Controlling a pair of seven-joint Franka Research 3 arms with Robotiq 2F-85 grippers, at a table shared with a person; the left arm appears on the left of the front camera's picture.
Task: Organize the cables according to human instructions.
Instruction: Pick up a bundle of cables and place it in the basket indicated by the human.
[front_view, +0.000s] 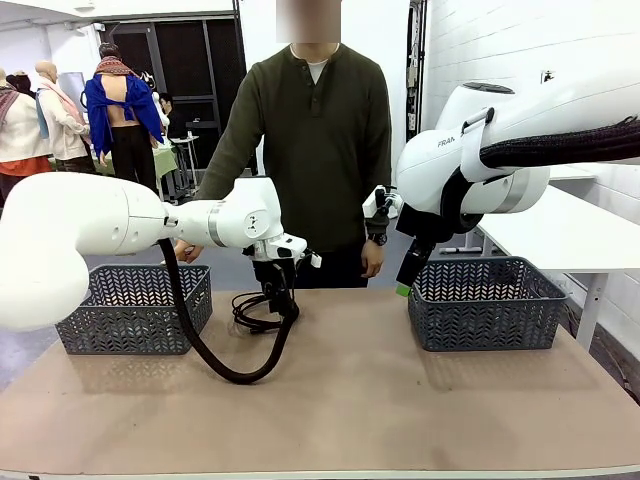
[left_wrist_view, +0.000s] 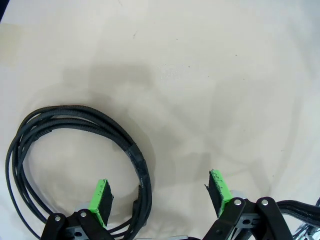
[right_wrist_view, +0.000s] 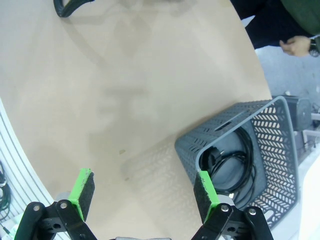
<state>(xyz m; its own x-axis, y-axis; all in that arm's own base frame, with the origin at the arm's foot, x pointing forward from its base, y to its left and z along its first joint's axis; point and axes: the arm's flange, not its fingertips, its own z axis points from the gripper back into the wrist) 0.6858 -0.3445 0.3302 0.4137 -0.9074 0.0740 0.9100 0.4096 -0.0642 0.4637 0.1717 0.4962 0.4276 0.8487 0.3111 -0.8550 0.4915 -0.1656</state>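
One black cable (front_view: 252, 318) lies coiled on the table just in front of the person. My left gripper (front_view: 282, 306) hangs over its right side, open. In the left wrist view the coil (left_wrist_view: 55, 125) fills the lower left, and its right arc runs between my green pads (left_wrist_view: 102, 199), close to the left one; the left gripper (left_wrist_view: 160, 195) touches nothing. Another coiled cable (right_wrist_view: 235, 162) rests inside the right grey basket (right_wrist_view: 280, 145). My right gripper (front_view: 405, 284) hovers open and empty above that basket's near left corner, seen as (right_wrist_view: 144, 192) in its wrist view.
A second grey basket (front_view: 135, 308) stands at the table's left; the right basket (front_view: 485, 305) stands opposite. The left arm's thick black hose (front_view: 225, 370) droops onto the table's middle. The person stands at the far edge, one hand (front_view: 372, 260) hanging low.
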